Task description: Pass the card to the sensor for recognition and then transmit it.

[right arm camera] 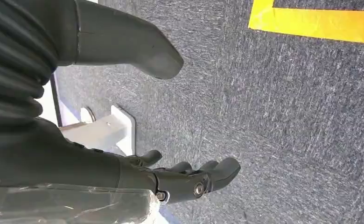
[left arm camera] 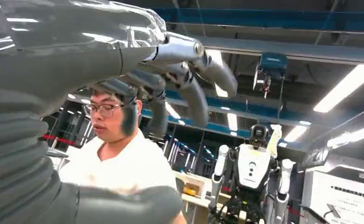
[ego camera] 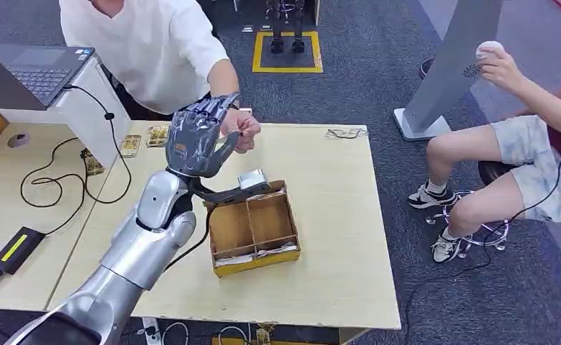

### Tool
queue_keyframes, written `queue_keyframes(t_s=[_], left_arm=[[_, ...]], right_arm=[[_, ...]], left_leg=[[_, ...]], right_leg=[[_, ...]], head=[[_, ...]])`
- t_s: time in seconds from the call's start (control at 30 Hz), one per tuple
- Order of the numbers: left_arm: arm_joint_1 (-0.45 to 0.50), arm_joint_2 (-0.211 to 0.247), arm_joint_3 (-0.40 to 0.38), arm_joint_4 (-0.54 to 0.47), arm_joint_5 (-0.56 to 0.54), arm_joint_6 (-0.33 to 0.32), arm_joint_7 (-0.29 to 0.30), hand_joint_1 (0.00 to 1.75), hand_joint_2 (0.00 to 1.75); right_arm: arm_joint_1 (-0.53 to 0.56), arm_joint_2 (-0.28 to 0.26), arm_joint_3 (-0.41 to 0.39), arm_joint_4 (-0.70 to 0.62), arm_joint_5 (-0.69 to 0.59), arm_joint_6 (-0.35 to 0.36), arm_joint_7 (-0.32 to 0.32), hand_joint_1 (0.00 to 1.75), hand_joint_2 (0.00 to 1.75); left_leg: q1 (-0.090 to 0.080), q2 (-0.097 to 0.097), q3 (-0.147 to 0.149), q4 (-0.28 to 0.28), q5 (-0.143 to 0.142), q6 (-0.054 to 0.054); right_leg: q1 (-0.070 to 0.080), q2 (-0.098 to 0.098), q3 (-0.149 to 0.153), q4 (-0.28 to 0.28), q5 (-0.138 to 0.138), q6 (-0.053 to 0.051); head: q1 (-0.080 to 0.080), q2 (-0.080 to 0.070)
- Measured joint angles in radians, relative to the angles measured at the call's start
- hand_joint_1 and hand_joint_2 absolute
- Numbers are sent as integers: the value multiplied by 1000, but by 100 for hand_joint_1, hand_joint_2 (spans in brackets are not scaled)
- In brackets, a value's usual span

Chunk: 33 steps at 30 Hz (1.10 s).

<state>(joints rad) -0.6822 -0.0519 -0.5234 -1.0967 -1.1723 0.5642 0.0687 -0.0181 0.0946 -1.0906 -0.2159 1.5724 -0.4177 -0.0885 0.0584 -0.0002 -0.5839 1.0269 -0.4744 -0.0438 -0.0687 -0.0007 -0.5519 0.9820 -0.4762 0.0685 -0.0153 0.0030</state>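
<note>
While the left hand point(ego camera: 197, 140) is raised over the table point(ego camera: 335, 237), its fingers are spread and hold nothing. The card point(ego camera: 245, 111) (barely visible) sits pinched in a person's hand point(ego camera: 243, 131), just beside the thumb. The right hand point(right arm camera: 189, 179) hangs with fingers apart, bare.

- No text, label, brand or number can be read anywhere.
- White machine point(left arm camera: 353, 196) at four o'clock in the left wrist view carries lettering, too blurred to read.

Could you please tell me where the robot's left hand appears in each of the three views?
Head view: left hand raised over the table's far edge, by the person's hand.
Left wrist view: its fingers curl before the person.
Right wrist view: not there.
Shared landmark: the person in white.
</note>
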Motion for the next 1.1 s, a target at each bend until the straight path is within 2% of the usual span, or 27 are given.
queue_keyframes(t_s=[0.2, 0.3, 0.47, 0.6, 0.73, 1.1], left_arm=[[11, 0, 1, 0, 12, 13, -10, 0, 175], [23, 1, 6, -1, 44, 26, -33, 0, 175], [69, 15, 26, -29, 168, 50, -95, 0, 175], [81, 49, 56, -29, 310, 65, -179, 0, 175], [81, 72, 80, -8, 350, 81, -224, 0, 175], [88, 91, 83, -5, 355, 72, -230, 0, 175]], right_arm=[[0, 0, 0, 1, -1, -3, -2, 0, 175], [0, 0, 0, 1, -3, -3, -6, 0, 175], [-4, 0, 0, 1, -3, 0, -4, 0, 175], [-43, 0, 17, 1, -2, 37, 50, 0, 175], [-96, 0, 40, 1, -2, 47, 89, 0, 175], [-116, 1, 59, 1, -32, 45, 81, 0, 175]], left_leg=[[0, 0, 0, 0, 0, 0], [0, 0, 0, 0, 0, 0], [0, 0, -1, 0, 0, 0], [0, 1, 0, 0, 1, 0], [0, 0, 0, 0, 2, 1], [0, 0, -1, 0, 2, 1]], right_leg=[[0, 0, 0, 0, 0, 0], [0, 0, 0, 0, 0, 0], [0, 0, 0, 0, 0, 0], [0, 1, 0, 1, 0, 0], [0, 1, 0, 0, 1, 1], [0, 0, 0, 0, 1, 1]], head=[[0, 0], [0, 0], [0, 0], [0, 0], [0, 0], [0, 0]])
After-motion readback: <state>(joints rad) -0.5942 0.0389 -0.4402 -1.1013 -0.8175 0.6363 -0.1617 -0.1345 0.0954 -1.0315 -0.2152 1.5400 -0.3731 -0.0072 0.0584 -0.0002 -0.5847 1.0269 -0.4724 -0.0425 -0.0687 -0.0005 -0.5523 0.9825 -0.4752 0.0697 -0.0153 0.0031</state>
